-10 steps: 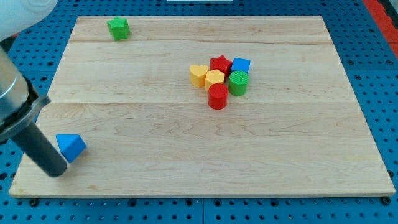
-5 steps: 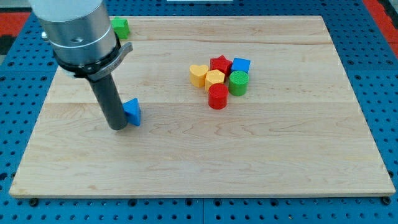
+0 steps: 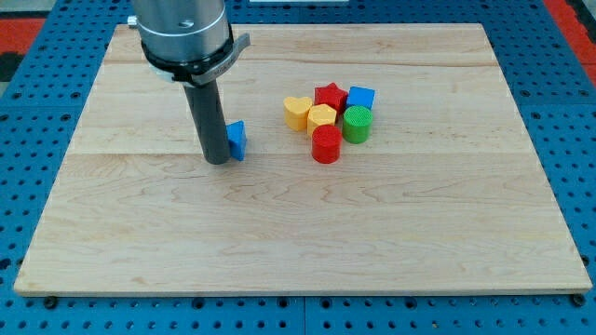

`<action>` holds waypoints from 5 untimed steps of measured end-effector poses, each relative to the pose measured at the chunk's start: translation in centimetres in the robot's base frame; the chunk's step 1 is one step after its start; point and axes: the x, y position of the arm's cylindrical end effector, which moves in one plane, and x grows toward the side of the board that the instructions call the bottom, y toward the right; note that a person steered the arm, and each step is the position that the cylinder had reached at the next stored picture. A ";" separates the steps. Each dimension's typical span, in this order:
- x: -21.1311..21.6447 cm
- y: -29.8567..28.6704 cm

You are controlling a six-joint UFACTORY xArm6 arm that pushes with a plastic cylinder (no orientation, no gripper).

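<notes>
1. Nearest the frame's bottom edge: bare planks of the wooden board [image 3: 279, 251], resting on a blue perforated table [image 3: 28, 186] that shows round it on the left, right and bottom.

2. Next up, left of centre: my tip [image 3: 216, 162], the lower end of a straight dark rod, planted on the board. No fingers, no jaws on this rig, so nothing spread, closed or pinched; only a blunt end set against a block.

3. Touching the tip on its right side: a blue block [image 3: 238, 140], partly hidden behind the rod, shape not certain from here, perhaps a wedge or triangle. Lying to the right of the tip and slightly toward the frame's top.

4. Further right, near centre and apart from the blue block across a strip of open wood: a tight cluster. Red cylinder [image 3: 326, 145] at its lower edge; above it a yellow block [image 3: 321, 117], roughly hexagonal; yellow heart [image 3: 297, 112] at the cluster's left; green cylinder [image 3: 357, 124] at the right.

5. Behind those, toward the frame's top: red star [image 3: 330, 95] and a second blue block, cube-like [image 3: 360, 97], side by side and touching their neighbours.

6. Farthest, upper left: the arm's grey metal body [image 3: 182, 28], rising out of frame above the rod.
</notes>
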 end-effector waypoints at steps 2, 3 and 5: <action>-3.2 -0.4; -4.2 0.6; -8.4 0.7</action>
